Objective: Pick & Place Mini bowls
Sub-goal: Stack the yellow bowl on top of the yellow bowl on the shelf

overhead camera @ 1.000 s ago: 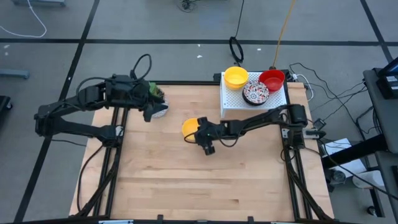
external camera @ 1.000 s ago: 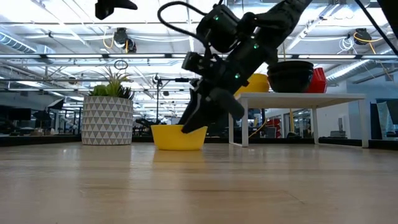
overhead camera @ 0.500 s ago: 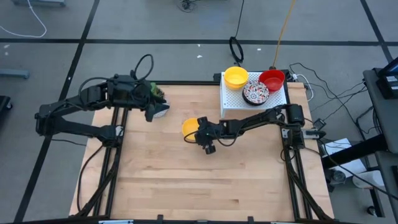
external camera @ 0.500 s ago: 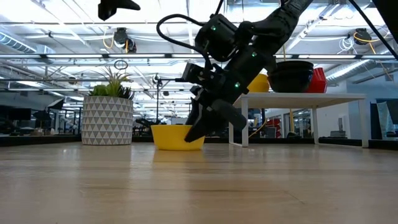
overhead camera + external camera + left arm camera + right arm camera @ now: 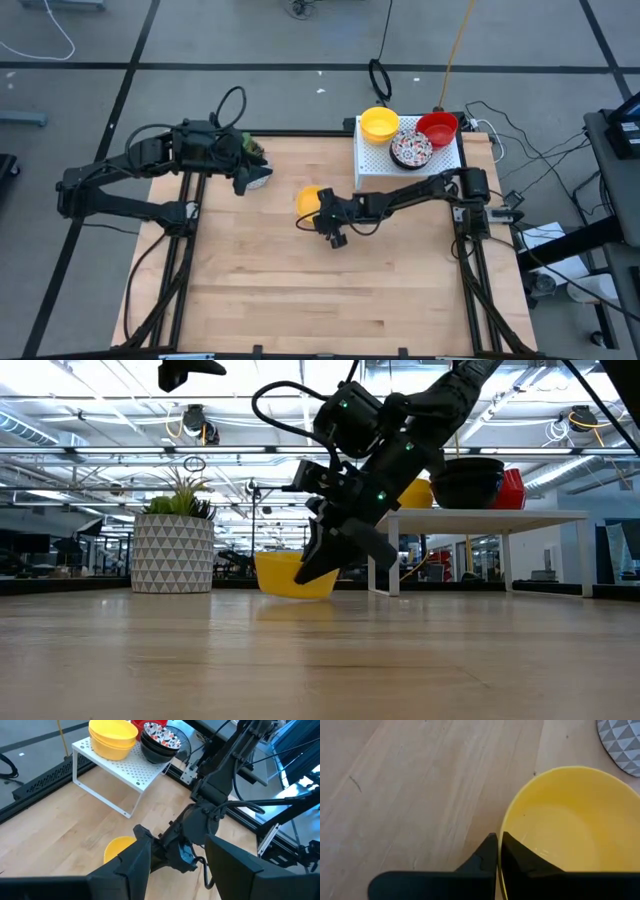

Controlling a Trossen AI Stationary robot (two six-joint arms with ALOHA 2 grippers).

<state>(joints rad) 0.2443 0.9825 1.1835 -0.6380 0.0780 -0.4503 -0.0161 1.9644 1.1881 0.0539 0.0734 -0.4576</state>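
A glossy yellow mini bowl is near the table's middle, and my right gripper is shut on its rim. In the low view the bowl is tilted. More mini bowls sit on a white rack at the far right: yellow, red and patterned. My left gripper waits open above the table's far left, by the plant pot, with nothing between its fingers. My right gripper pinches the yellow bowl's rim on the side toward the table's right, one finger inside the bowl and one outside. The fingers slant down from the table's right. The bowl is tilted; whether its base still touches the table, I cannot tell.
A white pot with a green plant stands at the far left, close to the left gripper and to the left of the held bowl. The white rack stands on legs at the far right. Bare wood fills the table's near half.
My right gripper has shut and taken hold of the yellow bowl's rim. The bowl, which stood flat on the table, has tipped and risen a little, shifting slightly toward the table's right.
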